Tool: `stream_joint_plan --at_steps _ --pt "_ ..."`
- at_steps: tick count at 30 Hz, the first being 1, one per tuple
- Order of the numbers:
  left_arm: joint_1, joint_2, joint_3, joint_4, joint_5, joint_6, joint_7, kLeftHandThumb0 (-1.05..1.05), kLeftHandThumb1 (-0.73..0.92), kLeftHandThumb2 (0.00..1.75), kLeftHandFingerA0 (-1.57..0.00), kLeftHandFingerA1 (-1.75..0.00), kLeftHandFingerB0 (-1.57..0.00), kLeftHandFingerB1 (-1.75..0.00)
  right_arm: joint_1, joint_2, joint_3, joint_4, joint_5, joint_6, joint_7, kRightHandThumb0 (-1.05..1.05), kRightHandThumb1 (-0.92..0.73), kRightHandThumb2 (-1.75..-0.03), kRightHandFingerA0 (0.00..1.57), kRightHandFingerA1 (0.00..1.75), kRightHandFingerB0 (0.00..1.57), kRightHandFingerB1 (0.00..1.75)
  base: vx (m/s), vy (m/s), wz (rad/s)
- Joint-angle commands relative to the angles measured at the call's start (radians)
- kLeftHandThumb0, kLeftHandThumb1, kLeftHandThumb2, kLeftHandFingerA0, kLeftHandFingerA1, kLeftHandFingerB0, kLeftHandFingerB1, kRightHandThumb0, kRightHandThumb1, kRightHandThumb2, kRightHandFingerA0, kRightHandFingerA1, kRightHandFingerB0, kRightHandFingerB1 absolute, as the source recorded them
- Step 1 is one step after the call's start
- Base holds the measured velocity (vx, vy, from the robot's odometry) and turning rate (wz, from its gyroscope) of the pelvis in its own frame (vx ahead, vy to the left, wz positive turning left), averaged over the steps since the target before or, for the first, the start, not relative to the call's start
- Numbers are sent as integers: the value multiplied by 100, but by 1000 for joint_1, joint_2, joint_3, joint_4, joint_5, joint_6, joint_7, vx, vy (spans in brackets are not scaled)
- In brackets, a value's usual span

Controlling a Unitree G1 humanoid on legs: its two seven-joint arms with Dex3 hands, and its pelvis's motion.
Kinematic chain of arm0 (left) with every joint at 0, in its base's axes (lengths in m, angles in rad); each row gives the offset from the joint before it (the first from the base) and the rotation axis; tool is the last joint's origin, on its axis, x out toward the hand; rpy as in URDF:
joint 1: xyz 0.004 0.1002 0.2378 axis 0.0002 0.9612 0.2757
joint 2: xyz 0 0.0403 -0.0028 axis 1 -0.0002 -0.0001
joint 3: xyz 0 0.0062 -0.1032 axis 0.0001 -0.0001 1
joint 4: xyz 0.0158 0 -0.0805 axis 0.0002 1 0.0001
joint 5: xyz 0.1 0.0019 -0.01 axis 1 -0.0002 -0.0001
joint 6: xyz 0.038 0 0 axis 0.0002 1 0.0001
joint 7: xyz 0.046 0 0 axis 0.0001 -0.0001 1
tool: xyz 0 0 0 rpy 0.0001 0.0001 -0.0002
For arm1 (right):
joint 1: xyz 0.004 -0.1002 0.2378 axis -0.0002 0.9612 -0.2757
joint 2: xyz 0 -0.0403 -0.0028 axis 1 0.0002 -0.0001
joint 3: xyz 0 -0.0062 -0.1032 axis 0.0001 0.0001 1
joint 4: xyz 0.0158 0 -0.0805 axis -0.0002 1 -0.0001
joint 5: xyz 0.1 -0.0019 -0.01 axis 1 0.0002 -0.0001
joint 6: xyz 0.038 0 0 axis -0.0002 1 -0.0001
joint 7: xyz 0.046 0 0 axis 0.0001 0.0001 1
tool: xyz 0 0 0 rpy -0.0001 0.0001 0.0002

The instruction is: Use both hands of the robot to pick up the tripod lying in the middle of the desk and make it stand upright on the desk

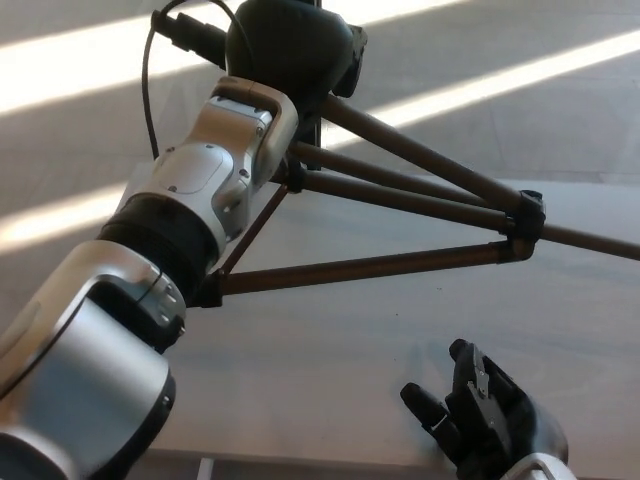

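The tripod is held up above the desk, its dark brown legs splaying to the right and down-left. My left hand is shut on the tripod's top, near the upper edge of the head view, with the silver forearm running down to the lower left. A black leg joint sits at the right. My right hand is low at the bottom right, open, fingers spread and pointing up, well below the legs and touching nothing.
Beyond the grey desk lies a floor with bright diagonal sunlight stripes. A black cable loops off my left wrist. The desk's near edge runs along the bottom of the picture.
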Motion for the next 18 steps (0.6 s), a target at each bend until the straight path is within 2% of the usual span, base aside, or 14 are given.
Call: stream_joint_plan --at_steps 1,2,5,6,7,9,10,11,12,13,16,17,18 --pt "-54 -9 22 4 -19 -11 29 -21 55 97 -93 -148 -80 -96 7 89 -13 32 -34 -1 9 -63 -74 -62 44 84 50 50 0 0 0" --pt "-54 -12 22 3 -19 -9 31 -21 55 97 -92 -153 -79 -98 -9 91 -23 38 -31 -7 10 -63 -74 -62 41 85 48 51 0 0 0" --pt "-42 -11 25 -6 -18 -6 34 -21 57 98 -93 -149 -78 -95 -51 101 -54 54 -15 -33 26 -65 -73 -62 42 83 49 49 0 0 0" --pt "-41 -11 22 -10 -15 5 17 -24 58 99 -92 -153 -80 -97 -66 97 -60 58 -14 -37 36 -73 -60 -76 43 77 43 52 0 0 0" --pt "-34 -11 23 -10 -16 1 25 -24 57 100 -93 -158 -82 -102 -85 93 -70 62 -12 -39 44 -70 -72 -62 43 77 45 45 0 0 0" --pt "-17 -9 23 -12 -16 -1 37 -21 56 98 -92 -155 -81 -104 -129 95 -101 77 10 -55 74 -76 -72 -62 31 63 31 37 0 0 0" --pt "-12 -9 22 -13 -14 0 43 -21 56 97 -93 -154 -82 -101 -146 95 -114 82 20 -62 91 -80 -57 -94 27 60 22 45 0 0 0" --pt "-10 -9 20 -14 -10 3 46 -21 56 97 -93 -154 -82 -101 -158 97 -122 86 24 -64 95 -80 -57 -94 27 60 22 45 0 0 0" --pt "-2 -8 22 -15 -13 -1 49 -23 56 94 -94 -157 -84 -107 -195 88 -143 99 46 -70 131 -81 -58 -94 18 56 12 41 0 0 0" --pt "-5 -17 18 -13 -10 11 38 -22 59 90 -91 -156 -80 -103 -215 91 -161 105 50 -83 131 -79 -73 -63 20 48 19 28 0 0 0" --pt "-2 -16 16 -13 -6 8 45 -22 59 86 -91 -157 -80 -102 -261 88 -192 127 65 -85 151 -80 -73 -63 16 45 16 27 0 0 0" --pt "1 -17 18 -15 -8 5 44 -22 60 89 -92 -151 -80 -97 -287 85 -205 140 66 -88 157 -39 -38 -100 2 52 0 49 0 0 0" --pt "1 -17 21 -16 -12 5 43 -24 59 91 -91 -153 -82 -103 -305 86 -216 150 69 -91 162 -38 -39 -100 2 53 0 49 0 0 0"
